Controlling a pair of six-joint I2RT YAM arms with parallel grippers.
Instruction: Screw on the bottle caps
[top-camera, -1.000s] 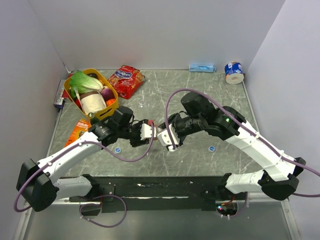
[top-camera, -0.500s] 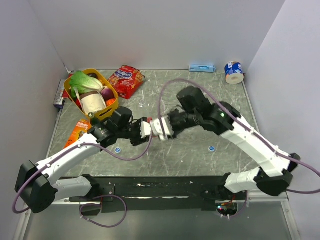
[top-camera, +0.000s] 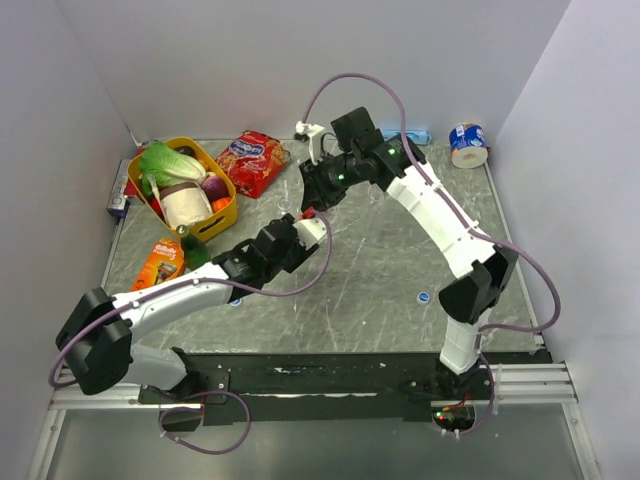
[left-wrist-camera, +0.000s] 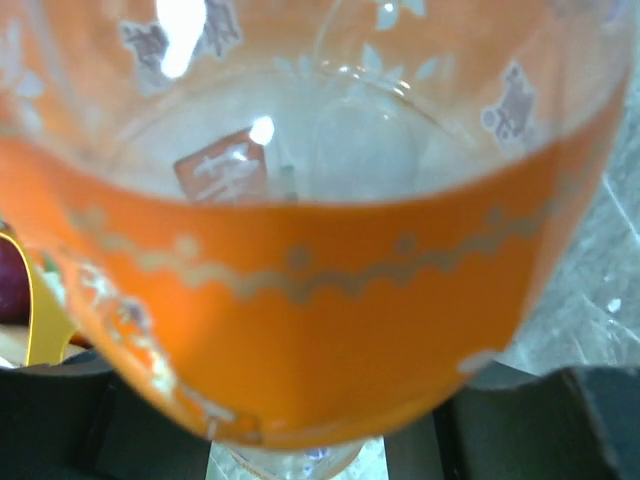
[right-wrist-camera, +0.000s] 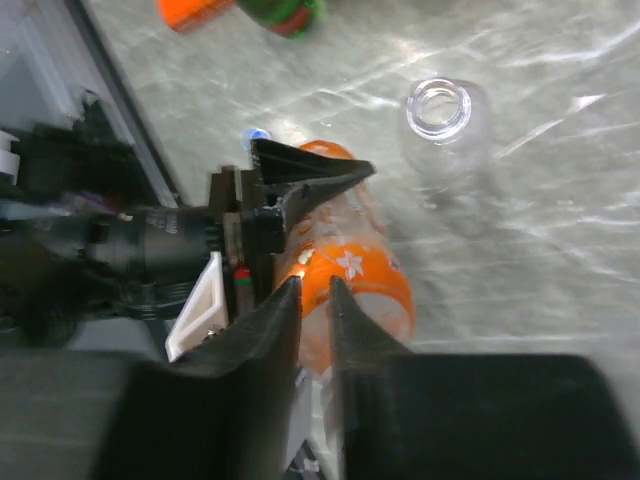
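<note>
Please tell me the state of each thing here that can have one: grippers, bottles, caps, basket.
left gripper: shut on the orange bottle.
right gripper: slightly open, over the orange bottle's top; no cap can be seen between its fingers.
orange bottle: held, its top hidden.
clear bottle: uncapped, mouth open.
blue cap: loose on the table.
yellow basket: filled.

No words can be read. The bottle (left-wrist-camera: 330, 330) has an orange label with white flower shapes and a wavy line. A red patch (left-wrist-camera: 222, 165) with white strokes is too blurred. Pale lettering on the red bag (top-camera: 252, 160) is too small.
</note>
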